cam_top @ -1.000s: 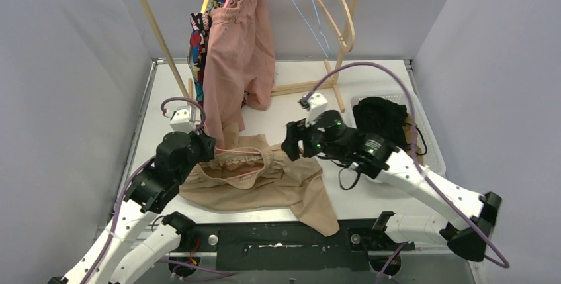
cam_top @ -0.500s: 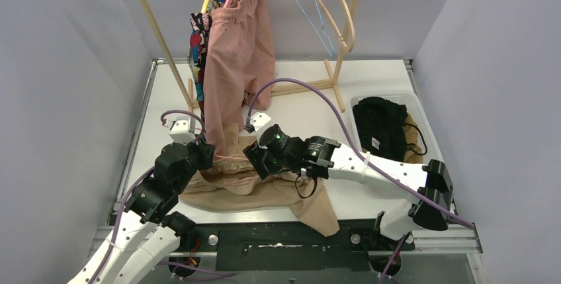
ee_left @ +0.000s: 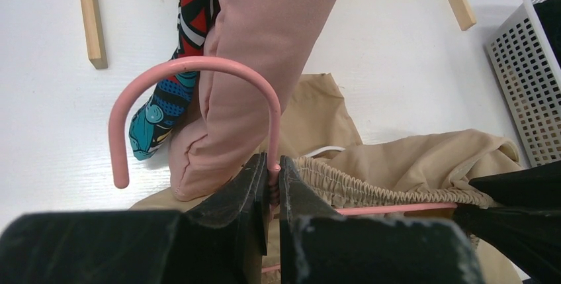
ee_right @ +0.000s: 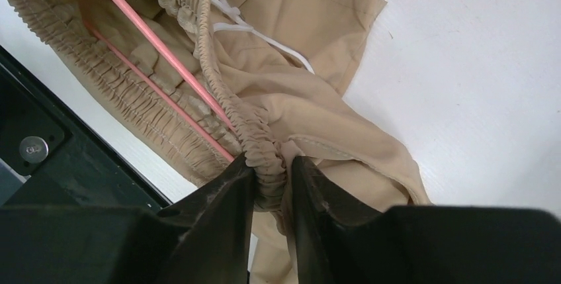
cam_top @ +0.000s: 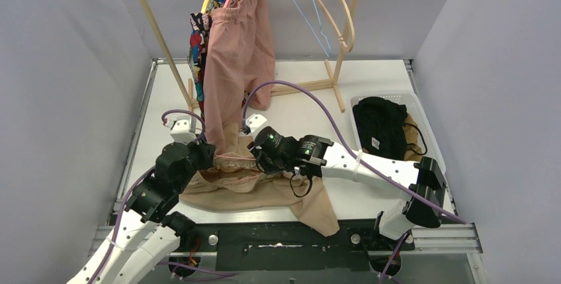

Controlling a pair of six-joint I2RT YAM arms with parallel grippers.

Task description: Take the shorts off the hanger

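Beige shorts (cam_top: 255, 188) lie heaped on the white table (cam_top: 298, 108) in the overhead view. Their gathered waistband is stretched between the left gripper (cam_top: 209, 154) and the right gripper (cam_top: 257, 155), and the legs spill from both sets of fingers toward the table's front edge. Just beyond the fingers, pink shorts (cam_top: 238, 52) hang from a wooden rack (cam_top: 151, 19), one leg reaching down between the two grippers, with comic-print shorts (cam_top: 196, 46) behind them. Well off to the right of the right gripper, black shorts (cam_top: 380, 122) sit in a white basket (cam_top: 429, 140). From the left wrist, the fingers are clenched on the neck of a pink hanger (ee_left: 192, 65), its hook arching up and to the left of them. The hanger's arm runs off to the right inside the elastic waistband, and the pink shorts' leg rests just above the fingertips. From the right wrist, the fingers pinch a bunched fold of the beige shorts' waistband. Two pink hanger bars slant up and left from the pinch inside the waist, and a white drawstring (ee_right: 264, 36) lies on the cloth above the fingers.
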